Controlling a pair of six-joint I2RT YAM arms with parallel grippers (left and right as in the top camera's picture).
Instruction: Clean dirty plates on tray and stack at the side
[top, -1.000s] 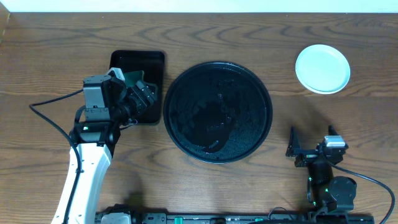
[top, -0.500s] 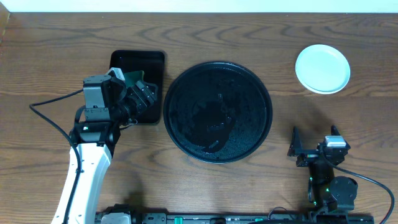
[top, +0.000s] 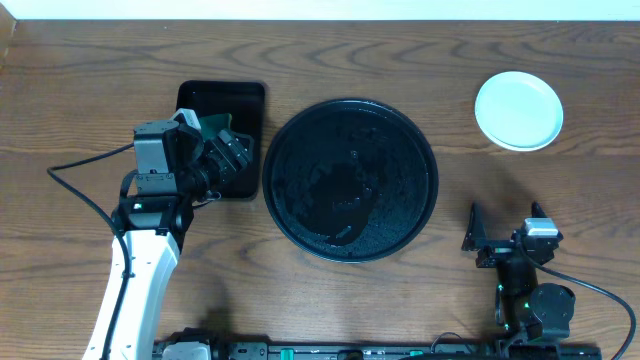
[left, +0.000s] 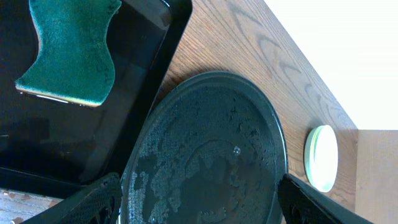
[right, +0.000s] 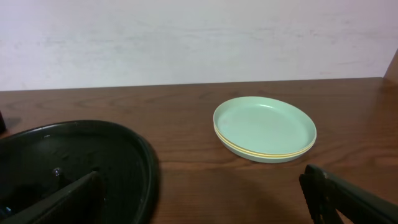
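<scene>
We see the plates (top: 518, 110) stacked flat, face up, on bare wood (top: 585, 175) near the far right edge, well apart from the tray (top: 350, 180), our left gripper (top: 236, 152) and right gripper (top: 503, 230) spread wide and empty.

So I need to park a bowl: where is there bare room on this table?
Bare wood lies between the round black tray and the plate stack, and along the back edge. Crowded: the left gripper hangs over the rectangular tray with the sponge, close beside the round tray.
</scene>
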